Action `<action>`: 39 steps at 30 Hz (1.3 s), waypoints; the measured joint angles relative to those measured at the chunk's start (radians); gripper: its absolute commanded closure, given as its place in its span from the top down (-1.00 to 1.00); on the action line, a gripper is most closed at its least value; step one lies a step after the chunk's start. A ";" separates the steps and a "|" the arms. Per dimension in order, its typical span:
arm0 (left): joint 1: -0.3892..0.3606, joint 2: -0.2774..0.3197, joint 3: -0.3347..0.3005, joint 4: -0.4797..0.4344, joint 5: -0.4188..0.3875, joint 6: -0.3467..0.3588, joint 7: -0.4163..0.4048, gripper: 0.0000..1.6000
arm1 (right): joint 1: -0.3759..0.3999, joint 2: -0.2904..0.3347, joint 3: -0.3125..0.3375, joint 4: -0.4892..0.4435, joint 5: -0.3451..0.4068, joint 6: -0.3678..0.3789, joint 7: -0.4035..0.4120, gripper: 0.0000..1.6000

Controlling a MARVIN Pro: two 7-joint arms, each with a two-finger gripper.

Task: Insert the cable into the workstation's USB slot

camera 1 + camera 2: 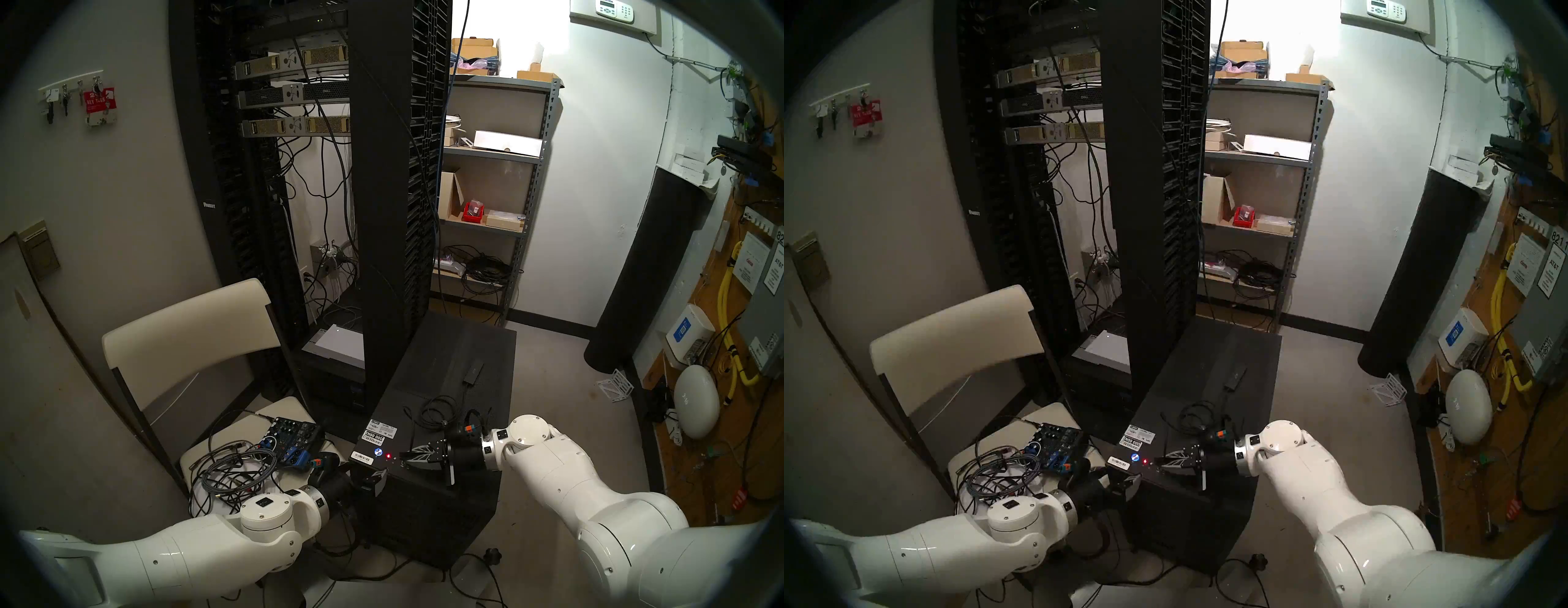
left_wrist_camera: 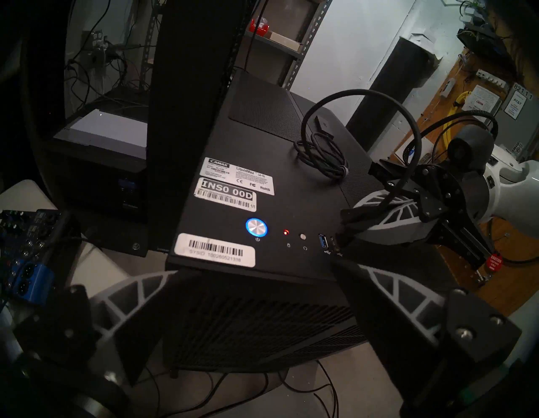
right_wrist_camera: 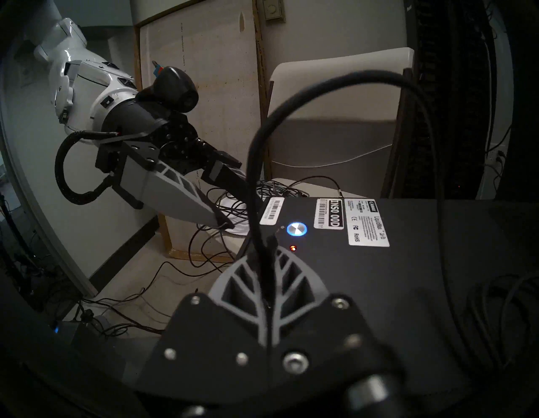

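- Workstation [image 1: 449, 382]: large black tower standing on the floor at the foot of the tall server rack [image 1: 394, 170]; mesh panels on top and front; three white stickers [image 2: 227, 194] near the top front edge; a blue-ringed power button [image 2: 256, 227], a small red light [image 2: 286, 232] and a row of ports [image 2: 322, 240] along that edge.
- Cable [image 2: 364, 122]: thin, black; a loose coil [image 1: 439, 409] lies on the workstation's top, with the flat rectangular adapter box [image 1: 473, 370] farther back on the same top. One stretch arches up in a loop and runs down into the right gripper. The plug end sits at the port row, right of the blue port; whether it is seated in a slot cannot be told.
- Right gripper [image 2: 348, 226]: fingers clenched together on the cable near its plug end, reaching in low over the top front edge from the right.
- Left gripper [image 1: 375, 477]: fingers spread wide, holding nothing, at the workstation's front left corner, just below the top edge.
- Folding chair [image 1: 191, 335]: cream-coloured, left of the workstation; an audio mixer [image 1: 290, 441] and tangled wires lie on its seat.
- Metal shelving [image 1: 492, 191]: against the back wall, loaded with boxes and coiled leads.
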 measured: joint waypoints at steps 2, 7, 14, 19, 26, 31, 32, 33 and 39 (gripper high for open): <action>0.000 0.000 0.000 -0.001 0.001 0.002 0.001 1.00 | 0.000 0.002 -0.002 0.001 0.003 0.002 0.000 -1.00; -0.001 0.001 0.000 -0.004 0.003 0.006 0.002 1.00 | -0.001 0.006 -0.007 0.003 0.012 0.005 0.001 -1.00; -0.002 0.002 -0.001 -0.009 0.006 0.012 0.005 1.00 | 0.000 0.012 -0.017 0.004 0.023 0.012 0.003 -1.00; -0.002 0.003 -0.001 -0.012 0.008 0.015 0.008 1.00 | 0.002 0.014 -0.025 0.004 0.030 0.015 0.003 -1.00; -0.002 0.004 -0.003 -0.017 0.010 0.019 0.011 1.00 | 0.002 0.016 -0.031 0.003 0.040 0.015 0.002 -1.00; -0.002 0.005 -0.004 -0.021 0.011 0.021 0.012 1.00 | 0.002 0.018 -0.036 0.001 0.044 0.015 0.001 -0.75; -0.002 0.005 -0.004 -0.022 0.012 0.021 0.012 1.00 | 0.002 0.019 -0.036 0.001 0.045 0.015 0.001 -0.67; -0.002 0.005 -0.004 -0.023 0.012 0.021 0.012 1.00 | 0.002 0.019 -0.037 0.000 0.045 0.015 0.000 -0.59; -0.015 0.001 -0.018 -0.042 0.019 0.015 0.008 1.00 | 0.000 0.022 -0.042 -0.003 0.048 0.013 -0.002 -0.31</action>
